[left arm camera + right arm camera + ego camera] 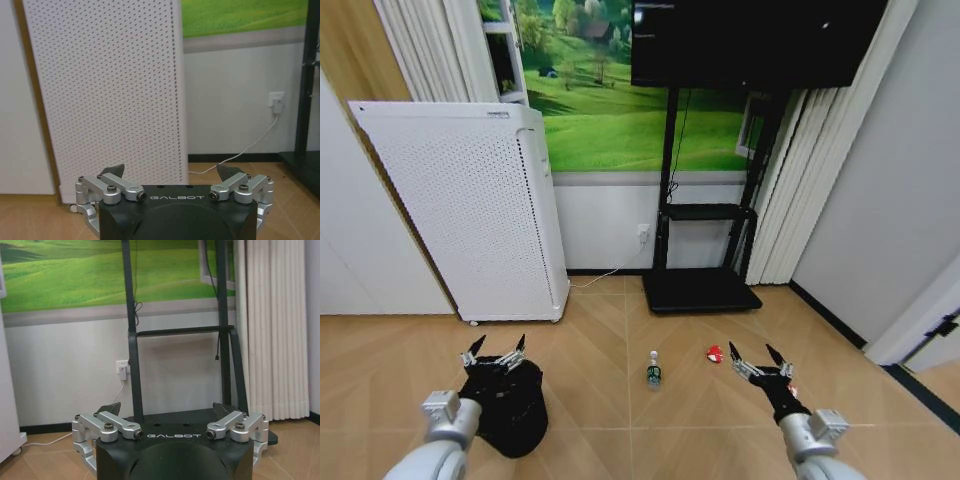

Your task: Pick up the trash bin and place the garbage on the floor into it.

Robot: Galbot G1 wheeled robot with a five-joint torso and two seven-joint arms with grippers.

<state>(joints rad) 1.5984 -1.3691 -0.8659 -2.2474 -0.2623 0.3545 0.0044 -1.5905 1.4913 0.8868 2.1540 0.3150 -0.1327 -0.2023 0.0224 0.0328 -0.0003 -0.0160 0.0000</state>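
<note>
The trash bin, small, black and round, stands on the wood floor at the lower left of the head view. My left gripper hovers just over its far rim, open and empty; the left wrist view shows that gripper spread wide and facing the white air purifier. The garbage lies ahead: a small green bottle in the middle and a red wad to its right. A red-and-white scrap peeks out beside my right gripper, which is open and empty above the floor. The right wrist view has this gripper facing the TV stand.
A tall white air purifier stands at the left wall, close behind the bin. A black TV stand with a flat base sits at the back centre, with a white cable running to a wall socket. A white door edge is at the right.
</note>
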